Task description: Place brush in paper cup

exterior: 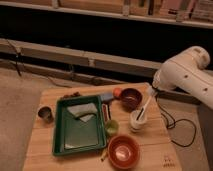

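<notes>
The white paper cup (135, 120) stands upright on the wooden table (150, 150), right of the green tray. The thin pale brush (144, 107) leans with its lower end inside the cup and its handle slanting up to the right. My gripper (152, 92) is at the handle's upper end, just above and right of the cup, under the white arm (185, 75). I cannot tell whether it is touching the brush.
A green tray (80, 127) with a crumpled cloth lies at the left middle. A dark red bowl (131, 98) stands behind the cup, an orange bowl (123, 150) in front, a small green cup (111, 128) beside the tray and a grey metal cup (45, 113) at the far left.
</notes>
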